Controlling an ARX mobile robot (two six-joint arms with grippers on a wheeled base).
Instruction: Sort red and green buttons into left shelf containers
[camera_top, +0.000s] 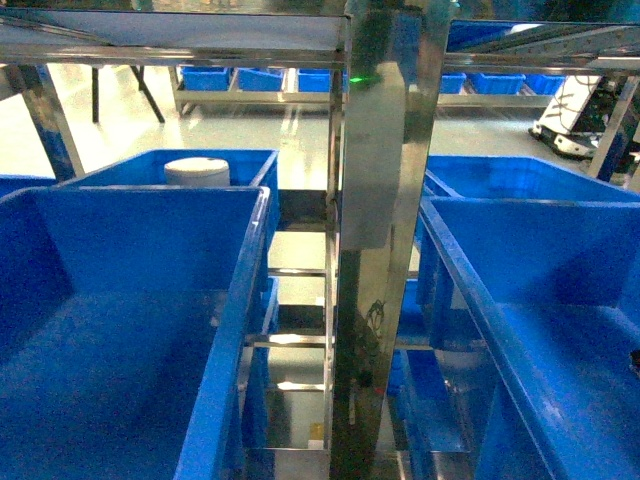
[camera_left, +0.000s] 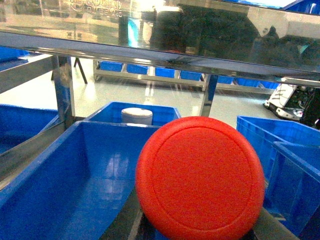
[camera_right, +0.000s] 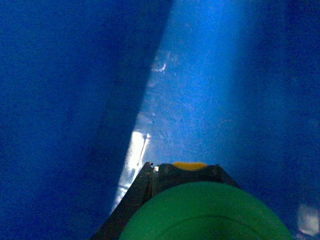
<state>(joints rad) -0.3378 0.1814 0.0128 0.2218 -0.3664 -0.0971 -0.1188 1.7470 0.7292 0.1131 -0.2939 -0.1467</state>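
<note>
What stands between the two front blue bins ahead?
In the head view, a shiny steel shelf post stands between the left bin and right bin.

Red button (camera_left: 200, 181) fills my lower frame, flat face toward the camera, held at my left gripper; the jaws are hidden behind it. Open blue container (camera_left: 65, 192) lies below and left. White cylinder (camera_left: 136, 116) stands in the bin behind. Steel shelf (camera_left: 150, 55) overhead.

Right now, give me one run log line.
left gripper: holds red button | right gripper: holds green button | blue bin: below left
</note>
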